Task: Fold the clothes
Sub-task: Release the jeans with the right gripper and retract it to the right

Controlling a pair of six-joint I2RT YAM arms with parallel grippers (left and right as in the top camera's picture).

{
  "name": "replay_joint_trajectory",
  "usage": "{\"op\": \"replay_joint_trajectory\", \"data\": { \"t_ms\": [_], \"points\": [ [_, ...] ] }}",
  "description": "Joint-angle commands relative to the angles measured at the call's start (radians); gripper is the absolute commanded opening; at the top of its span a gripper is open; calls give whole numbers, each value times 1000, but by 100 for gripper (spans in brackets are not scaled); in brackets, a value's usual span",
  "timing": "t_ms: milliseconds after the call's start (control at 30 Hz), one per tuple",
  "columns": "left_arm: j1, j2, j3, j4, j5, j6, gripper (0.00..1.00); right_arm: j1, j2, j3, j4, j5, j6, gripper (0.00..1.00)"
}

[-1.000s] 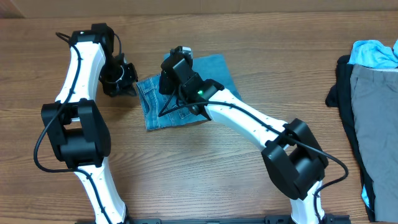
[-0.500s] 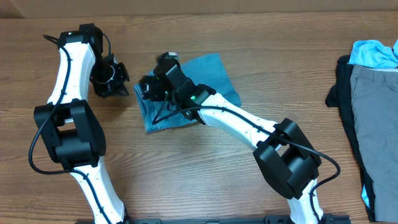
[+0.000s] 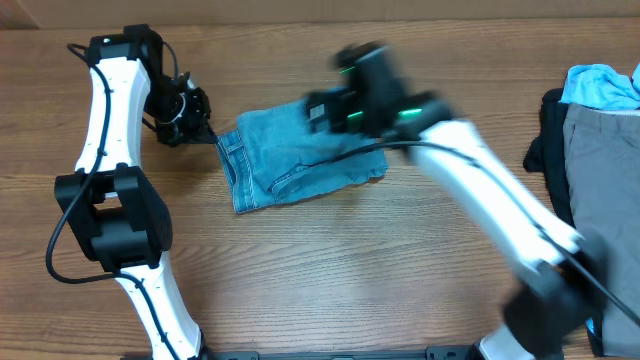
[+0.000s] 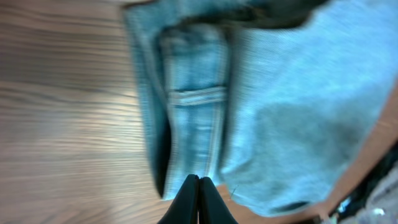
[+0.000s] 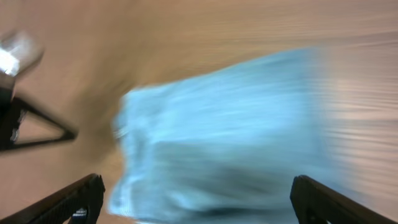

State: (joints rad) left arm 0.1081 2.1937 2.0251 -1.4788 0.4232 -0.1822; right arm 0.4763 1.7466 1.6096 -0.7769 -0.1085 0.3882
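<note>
Left gripper (image 4: 198, 198): clenched, its two dark fingers pressed flat together into one point. The tip hovers well above the jeans' waistband edge, and I cannot tell whether any cloth is caught in it.
Right gripper (image 5: 196, 190): released, fingers spread wide with nothing between them. It hangs above the jeans, which fill the wrist view below it. Both that view and the arm seen from overhead are blurred.
Jeans (image 3: 300, 155): one pair, faded light-blue denim, folded into a rough rectangle lying flat on the table. It lies towards the back, a little left of the middle. The waistband and stitched seams face the left arm; the plainer denim side faces right.
Arms: two, white with black joints. The left one reaches in from the near left and bends towards the jeans' upper left corner. The right one stretches from the near right diagonally over the jeans' far side.
Other clothes: three garments show in one pile: grey (image 3: 600, 200), black (image 3: 553, 160) and sky-blue (image 3: 600, 85).
Edges: the pile lies against the right side of the table and runs out of view there. The jeans are well apart from it.
Open room: bare wooden table (image 3: 350, 280) lies between the jeans and the pile, and across the whole near side in front of the jeans.
</note>
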Motion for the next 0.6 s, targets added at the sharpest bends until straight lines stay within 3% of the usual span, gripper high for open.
{"op": "replay_joint_trajectory", "data": {
  "t_ms": [0,67,200,367,400,567],
  "points": [
    [-64,-5,20,5,86,75,4,-153,-132,24,-128,108,-23,100],
    [-106,-5,20,6,35,68,4,-229,-143,24,-198,107,-23,100],
    [-167,-4,15,11,-163,-98,4,-364,-134,24,-317,104,-23,100],
    [-187,-4,12,59,-171,-183,44,-427,-117,17,-363,108,-24,100],
    [-187,-4,12,66,-176,-204,62,-432,-117,10,-362,108,-32,100],
    [-187,0,-8,119,-192,-253,65,-433,-117,-6,-361,116,-53,100]
  ]
}}
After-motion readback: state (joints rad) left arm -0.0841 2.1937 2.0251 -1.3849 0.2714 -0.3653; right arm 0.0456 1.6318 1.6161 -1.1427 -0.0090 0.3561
